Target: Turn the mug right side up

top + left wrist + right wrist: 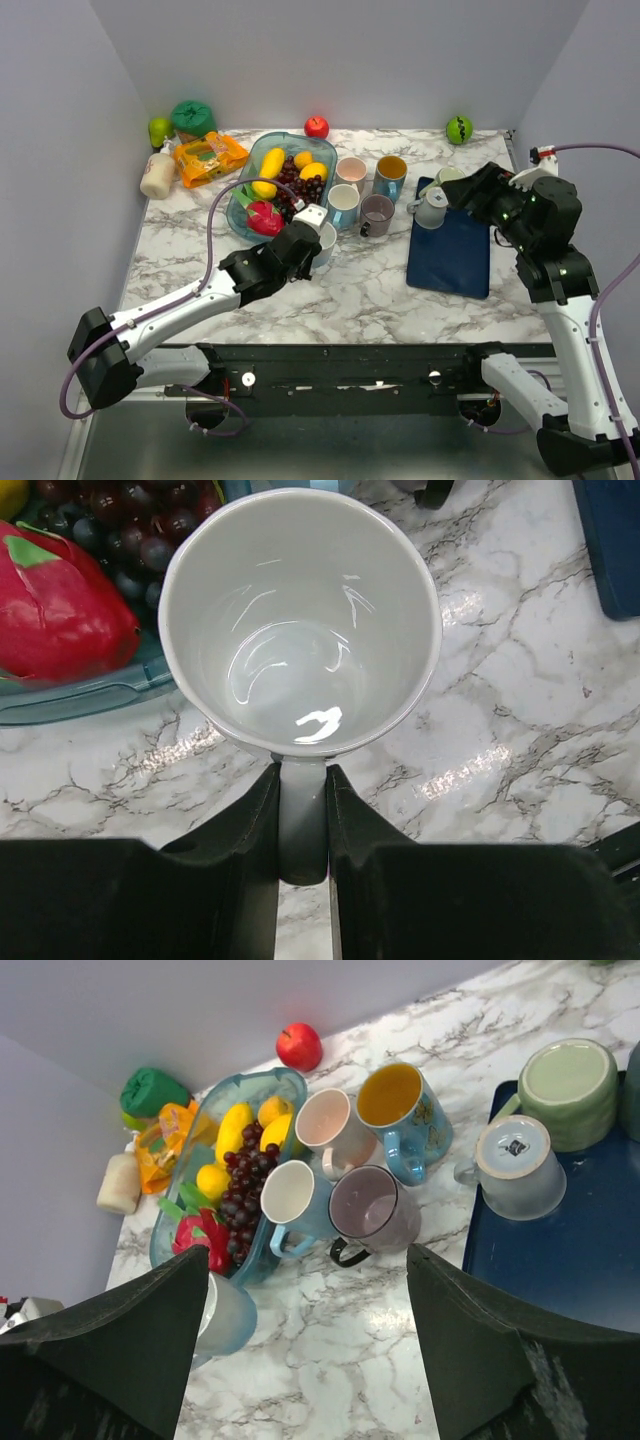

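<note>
Clamped narrowly on the handle (302,830), the left gripper (302,785) is seen holding the mug (300,620) by that loop alone, one finger on each side. It is a hold by which the body is left free to be swung about the wrist. The mug is found just beside the fruit tray (70,705), on the side nearest the arms, with its mouth turned up and its glazed inside exposed to the wrist camera; the righting is therefore judged to be done or nearly so. Whether its base is resting on the marble table (520,730) cannot be told, since the base is hidden by the mug's own wall. What is judged to remain is a gentle setting down and a release without the rim being knocked against the tray. The right gripper (308,1260) is held wide open and empty, well to the right of the fruit tray above the blue mat (580,1260), where a grey mug (515,1165) is left base-up — kept clear of the work, it seems.
</note>
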Robot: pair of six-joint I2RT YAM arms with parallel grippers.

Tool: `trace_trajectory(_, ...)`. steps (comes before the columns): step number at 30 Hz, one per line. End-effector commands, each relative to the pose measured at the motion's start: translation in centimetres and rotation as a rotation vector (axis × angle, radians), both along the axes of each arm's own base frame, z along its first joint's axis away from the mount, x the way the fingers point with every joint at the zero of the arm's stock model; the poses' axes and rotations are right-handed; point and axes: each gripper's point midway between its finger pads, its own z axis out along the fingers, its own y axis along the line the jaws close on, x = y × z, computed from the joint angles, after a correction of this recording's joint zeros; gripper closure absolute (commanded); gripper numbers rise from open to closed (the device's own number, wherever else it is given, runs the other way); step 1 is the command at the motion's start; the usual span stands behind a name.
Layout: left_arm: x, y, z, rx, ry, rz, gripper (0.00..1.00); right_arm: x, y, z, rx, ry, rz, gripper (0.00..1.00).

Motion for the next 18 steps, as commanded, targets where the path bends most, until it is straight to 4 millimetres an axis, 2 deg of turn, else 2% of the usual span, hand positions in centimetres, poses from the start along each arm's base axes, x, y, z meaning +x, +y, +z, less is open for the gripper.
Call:
trace_trajectory(1,1.5,-2.9,3.4,-0.169,-0.141,-0.045,1.0,0.4,-0.2,-1.5,-0.019,0.042,-0.014,0.12)
trace_trajectory(3,1.8,-3.7,2.9,-0.179,-0.15,-0.066,1.0,0.8,-0.1,-2.1,-0.03,0.055,-0.011,0.11)
trace_trajectory(5,1.7,-4.3,2.0,-0.185,-0.134,-0.088,1.0,1.1,-0.2,-2.8,-0.041,0.075,-0.015,0.0)
trace_trajectory(18,3.7,-7.4,-2.0,-0.208,-0.138,-0.101,1.0,1.3,-1.2,-8.8,-0.108,0.269,-0.056,0.0)
